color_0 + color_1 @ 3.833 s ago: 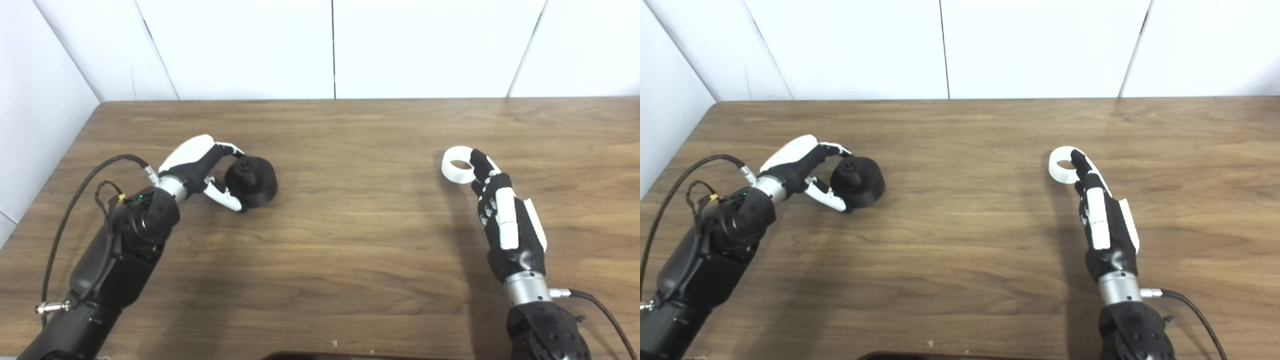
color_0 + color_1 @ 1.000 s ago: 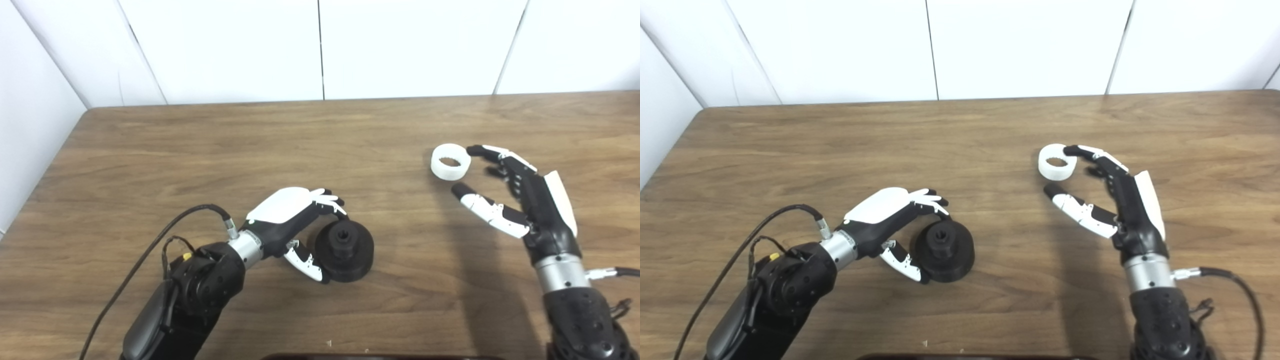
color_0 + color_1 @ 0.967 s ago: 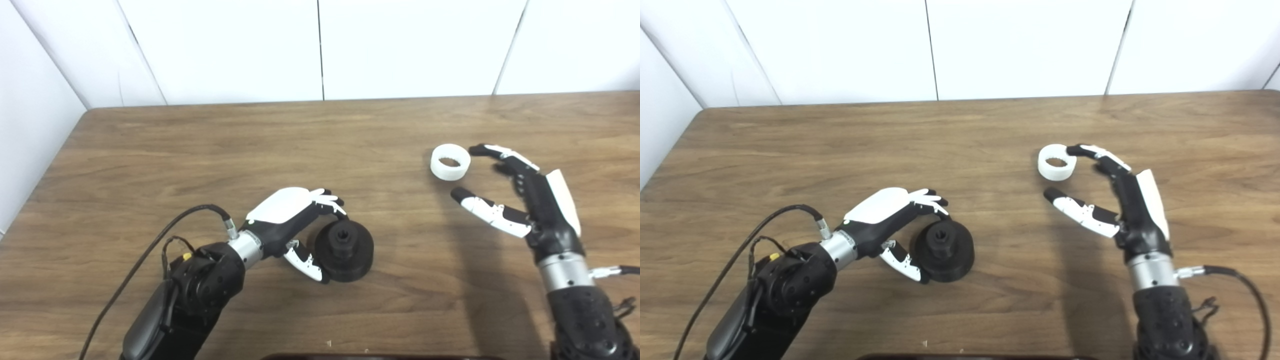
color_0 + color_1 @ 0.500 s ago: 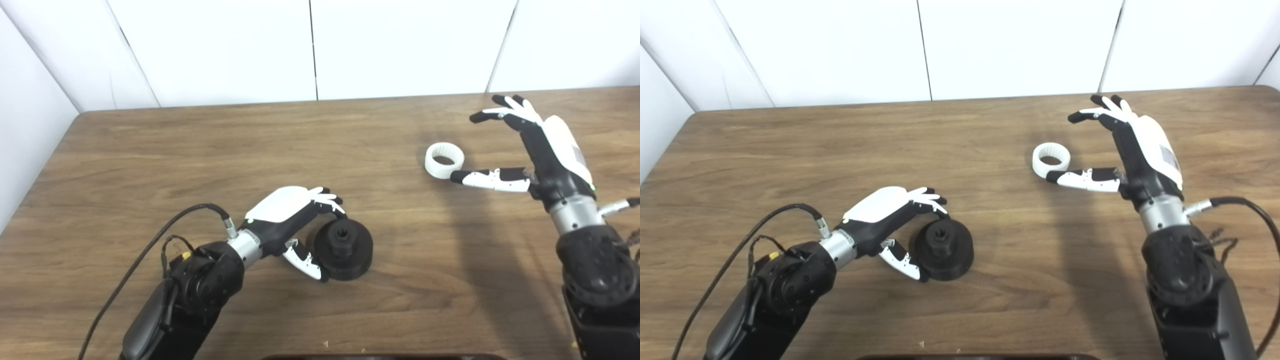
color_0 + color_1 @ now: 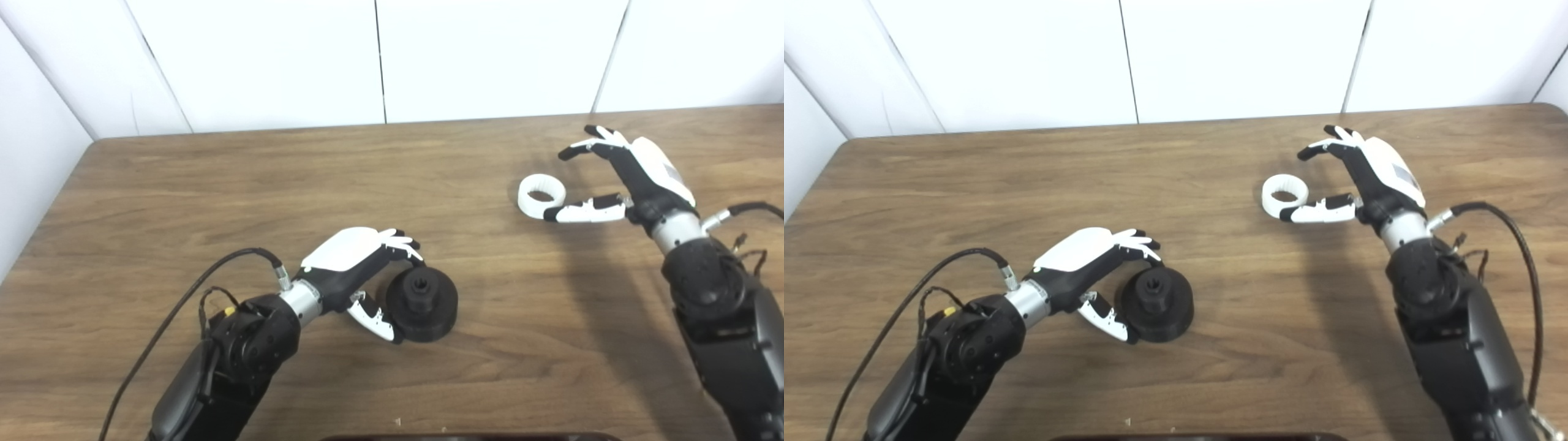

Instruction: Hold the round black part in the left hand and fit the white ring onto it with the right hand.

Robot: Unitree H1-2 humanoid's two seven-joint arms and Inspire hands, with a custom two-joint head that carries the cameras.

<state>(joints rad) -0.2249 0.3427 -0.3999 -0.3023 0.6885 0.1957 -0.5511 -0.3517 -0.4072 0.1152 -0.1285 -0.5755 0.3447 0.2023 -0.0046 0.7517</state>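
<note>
White ring [image 5: 541,195] lies flat, bore upward, beside my spread, empty right hand [image 5: 618,177]; my left hand [image 5: 361,269] grips the black part [image 5: 422,303], bore up, mid-counter [image 5: 245,177].

Dark object [image 5: 471,437] at bottom centre cut off by frame edge; right arm [image 5: 735,343] cropped lower right.

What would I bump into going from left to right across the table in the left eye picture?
left hand → round black part → white ring → right hand
</note>
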